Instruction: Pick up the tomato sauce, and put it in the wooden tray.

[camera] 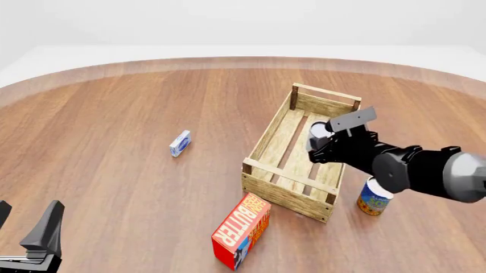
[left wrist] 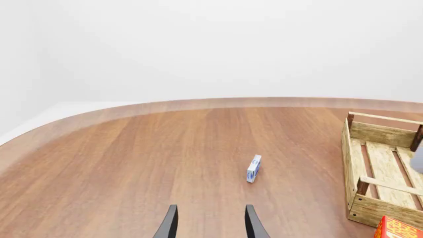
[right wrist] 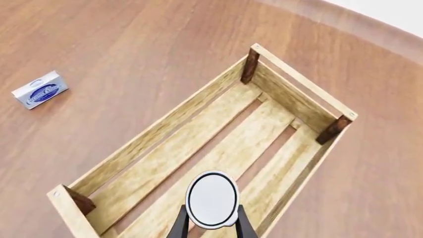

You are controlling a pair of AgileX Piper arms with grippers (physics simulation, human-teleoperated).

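My right gripper (camera: 322,145) is shut on the tomato sauce (camera: 319,130), a small can with a silver-white top. It holds the can upright over the inside of the wooden tray (camera: 267,134), toward the tray's right side. In the right wrist view the can's round top (right wrist: 211,199) sits between the two fingers of the right gripper (right wrist: 211,221), above the tray's slats (right wrist: 158,132). My left gripper (camera: 27,224) is open and empty at the near left, far from the tray; its fingers (left wrist: 169,224) point across bare table, with the tray's end (left wrist: 383,135) off to one side.
A blue-and-yellow can (camera: 374,198) stands on the table just right of the tray. A red butter box (camera: 243,230) lies in front of the tray's near corner. A small blue-and-white box (camera: 180,143) lies left of the tray; it also shows in both wrist views (left wrist: 254,168) (right wrist: 39,89).
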